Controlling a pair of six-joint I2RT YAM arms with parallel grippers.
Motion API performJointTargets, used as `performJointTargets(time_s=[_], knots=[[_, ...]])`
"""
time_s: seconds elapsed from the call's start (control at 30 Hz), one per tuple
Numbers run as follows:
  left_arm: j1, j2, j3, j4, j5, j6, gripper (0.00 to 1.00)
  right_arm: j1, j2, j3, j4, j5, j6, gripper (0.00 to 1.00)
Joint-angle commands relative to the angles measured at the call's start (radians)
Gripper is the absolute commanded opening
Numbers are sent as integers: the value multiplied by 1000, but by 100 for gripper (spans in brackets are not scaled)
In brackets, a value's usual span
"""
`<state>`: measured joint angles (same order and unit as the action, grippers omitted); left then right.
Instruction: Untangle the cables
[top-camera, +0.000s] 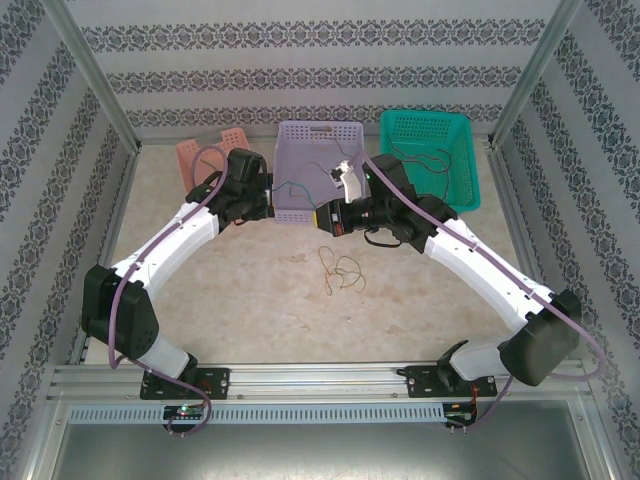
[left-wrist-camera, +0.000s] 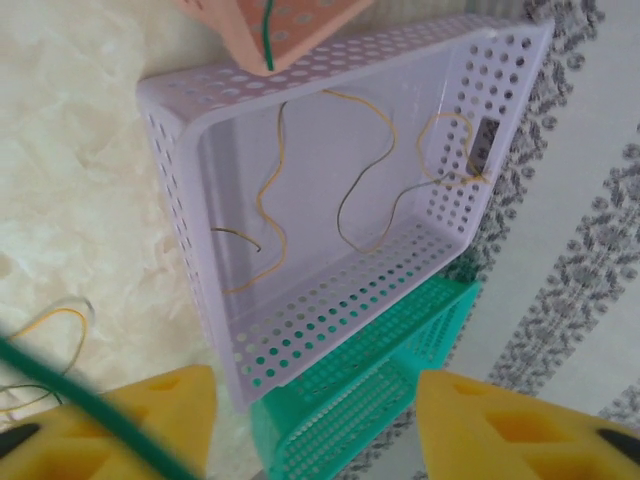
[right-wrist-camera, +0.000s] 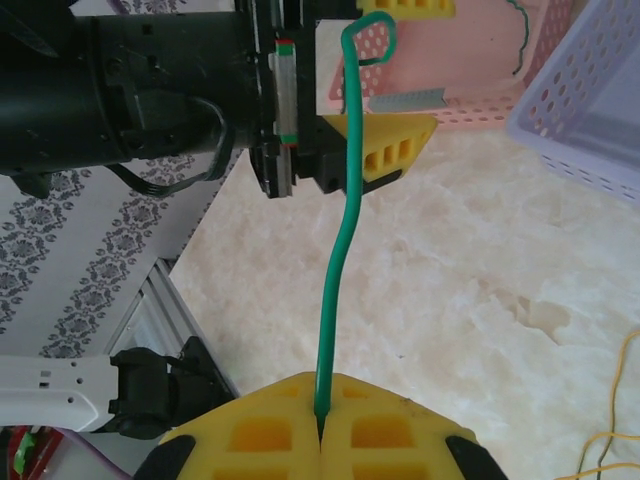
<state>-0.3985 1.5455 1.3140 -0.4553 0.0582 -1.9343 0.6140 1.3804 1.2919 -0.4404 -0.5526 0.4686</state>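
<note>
Right fingers (right-wrist-camera: 300, 425) sit closest to the lens: shut tight, with the green cable (right-wrist-camera: 335, 270) pinched at the seam and running straight up out of them.

Left fingers (left-wrist-camera: 500, 430) are about half open, with a clear gap between them and nothing clamped that I can see. In the right wrist view the cable's free end curls into a small loop in that gap. In the left wrist view the cable crosses one finger and is not yet between the pads.

Other cables:
- The yellowish cables (left-wrist-camera: 270, 200) lie loose in the lilac basket (left-wrist-camera: 190, 170).
- A thin yellow tangle (top-camera: 342, 272) lies on the table (top-camera: 250, 310), just in front of both wrists.
- A second bit of green lies on the pink basket (left-wrist-camera: 300, 30). I can't tell if it's the same cable.

My read is a two-arm handover or stretch of the green cable. To do it well:
- Centre the cable on the left pads before closing. Grab below the loop, not on the curl, or it will slip out.
- The right shouldn't release until the left has a confirmed pinch.
- Then separate slowly along the cable's line, with no twist.
- Stay high enough that the slack doesn't drag into the yellow tangle.
</note>
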Motion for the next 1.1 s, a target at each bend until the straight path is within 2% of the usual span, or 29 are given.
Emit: performJointTargets(time_s=[0.0, 0.07, 0.13, 0.2, 0.23, 0.27, 0.3, 0.37, 0.43, 0.5, 0.6, 0.67, 0.83, 1.0, 1.07], knots=[[-2, -34, -21, 10, -28, -49, 34, 13, -36, -28, 35, -23, 19, 0], [3, -35, -10, 4, -41, -39, 15, 16, -50, -48, 34, -27, 24, 0], [12, -34, 12, -17, -53, -8, 1, 18, -61, -71, 33, -48, 30, 0], [37, -29, 40, -33, -48, 59, 0, 17, -67, -90, 25, -79, 34, 0], [57, -24, 69, -49, -45, 121, 0, 18, -72, -99, 20, -89, 35, 12], [83, -11, 109, -94, -30, 181, 0, 18, -82, -107, 9, -85, 34, 30], [105, 1, 139, -123, -17, 233, 0, 17, -92, -113, 0, -73, 33, 38], [160, 32, 198, -145, 24, 363, 0, 7, -130, -132, -7, -39, 36, 49], [214, 81, 269, -162, 79, 495, 0, -14, -165, -149, -7, -10, 44, 54], [255, 143, 371, -181, 103, 653, 0, -41, -186, -160, -6, -6, 54, 55], [296, 247, 543, -204, 67, 923, 0, -71, -197, -160, -17, -17, 51, 55], [312, 304, 630, -168, -7, 1096, 0, -77, -198, -156, -25, -17, 50, 55], [325, 407, 721, 18, -190, 1482, 0, -77, -209, -165, -27, -7, 71, 55], [325, 548, 787, 180, -254, 1786, 0, -79, -229, -183, -46, 20, 89, 55], [330, 591, 778, 242, -256, 1839, 0, -81, -232, -183, -60, 26, 91, 55]])
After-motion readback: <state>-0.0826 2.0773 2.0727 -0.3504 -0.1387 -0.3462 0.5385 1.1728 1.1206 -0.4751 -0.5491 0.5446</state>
